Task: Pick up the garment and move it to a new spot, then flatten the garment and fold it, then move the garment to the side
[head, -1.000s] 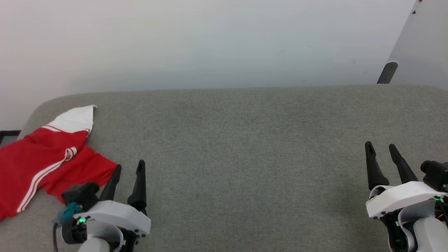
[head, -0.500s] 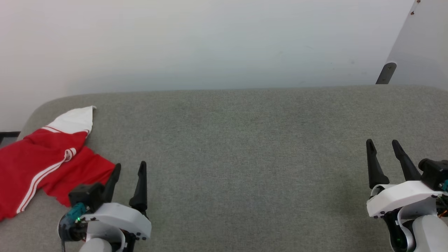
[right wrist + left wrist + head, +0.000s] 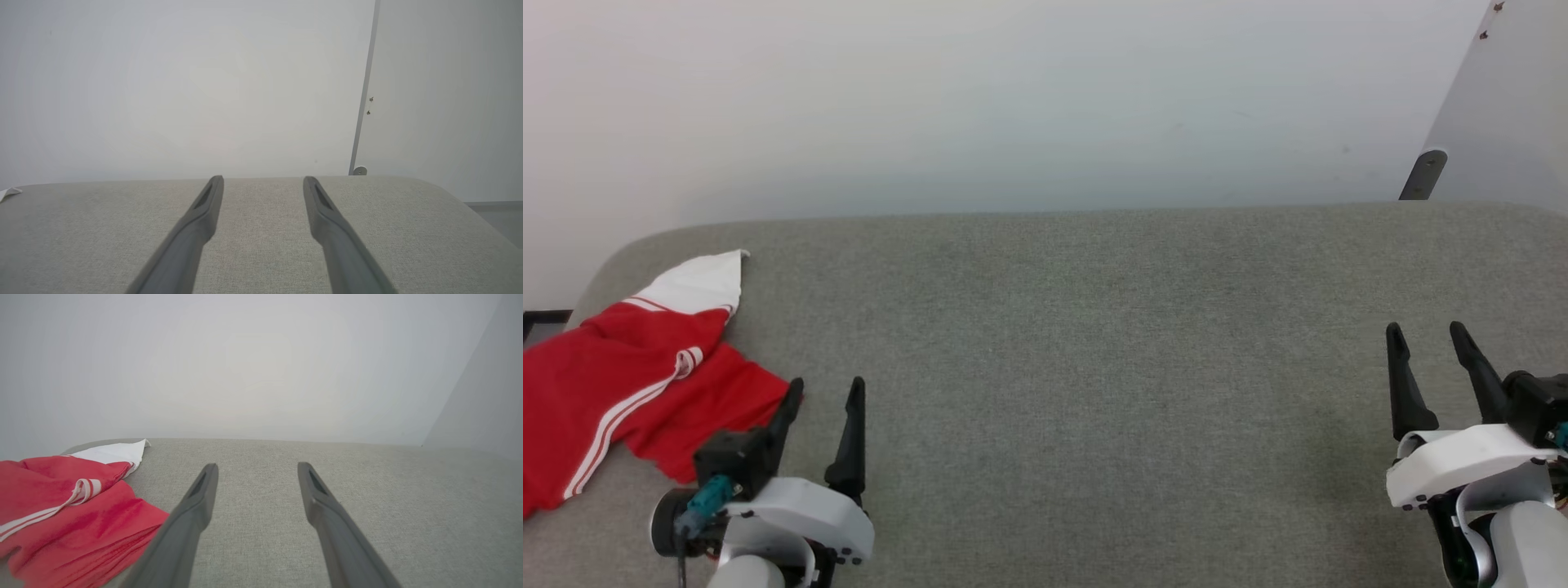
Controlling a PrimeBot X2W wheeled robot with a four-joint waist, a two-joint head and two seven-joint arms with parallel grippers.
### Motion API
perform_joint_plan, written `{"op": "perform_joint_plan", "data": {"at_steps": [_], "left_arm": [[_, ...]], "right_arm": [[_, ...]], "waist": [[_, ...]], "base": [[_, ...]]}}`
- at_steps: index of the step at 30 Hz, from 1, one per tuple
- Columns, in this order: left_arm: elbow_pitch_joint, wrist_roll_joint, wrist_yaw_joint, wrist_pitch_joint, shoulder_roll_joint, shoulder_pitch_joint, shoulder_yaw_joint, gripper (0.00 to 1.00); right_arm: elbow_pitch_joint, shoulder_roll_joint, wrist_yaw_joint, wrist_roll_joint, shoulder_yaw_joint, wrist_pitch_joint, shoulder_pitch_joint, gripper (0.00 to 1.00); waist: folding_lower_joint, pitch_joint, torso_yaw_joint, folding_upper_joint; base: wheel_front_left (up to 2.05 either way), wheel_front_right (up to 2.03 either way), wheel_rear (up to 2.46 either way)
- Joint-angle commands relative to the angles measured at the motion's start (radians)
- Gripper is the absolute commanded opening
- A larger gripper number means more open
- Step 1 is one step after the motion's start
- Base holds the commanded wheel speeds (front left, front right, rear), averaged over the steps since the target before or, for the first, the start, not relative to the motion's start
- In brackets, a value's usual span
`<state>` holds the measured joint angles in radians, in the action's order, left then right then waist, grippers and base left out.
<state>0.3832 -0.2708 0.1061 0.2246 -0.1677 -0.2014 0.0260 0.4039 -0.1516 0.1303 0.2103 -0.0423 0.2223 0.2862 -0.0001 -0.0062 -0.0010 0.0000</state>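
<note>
Lying crumpled at the left end of the grey pad [image 3: 1094, 327], the garment [image 3: 613, 384] is awaiting pickup w/ no step done yet, as the left gripper [image 3: 826, 384] near that end & the right gripper [image 3: 1425, 328] at the pad's right end are hovering spread-jawed, empty.

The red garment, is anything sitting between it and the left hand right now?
Nothing visible stands in the way. The open left hand is right beside the garment on the grey padded surface, close by its red edge.
</note>
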Motion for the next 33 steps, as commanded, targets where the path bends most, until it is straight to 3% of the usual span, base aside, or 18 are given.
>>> {"op": "perform_joint_plan", "data": {"at_steps": [1,20,33], "left_arm": [[0.002,0.024,0.004,0.007,-0.005,-0.017,-0.001,1.0],[0.053,0.087,0.02,0.041,0.0,-0.029,-0.02,1.0],[0.067,0.036,0.025,0.04,0.005,-0.041,-0.003,1.0]], "right_arm": [[0.0,-0.003,0.001,-0.018,-0.005,0.009,0.014,1.0],[0.047,0.015,0.001,-0.045,-0.017,0.044,0.029,1.0],[0.041,0.02,0.001,-0.01,-0.012,0.044,0.018,1.0]], "waist": [[0.0001,0.0,0.0,0.0],[0.0001,-0.005,0.004,0.0],[0.0001,0.003,0.027,0.0]], "base": [[0.0,0.0,0.0],[0.0,0.0,0.0],[0.0,0.0,0.0]]}}
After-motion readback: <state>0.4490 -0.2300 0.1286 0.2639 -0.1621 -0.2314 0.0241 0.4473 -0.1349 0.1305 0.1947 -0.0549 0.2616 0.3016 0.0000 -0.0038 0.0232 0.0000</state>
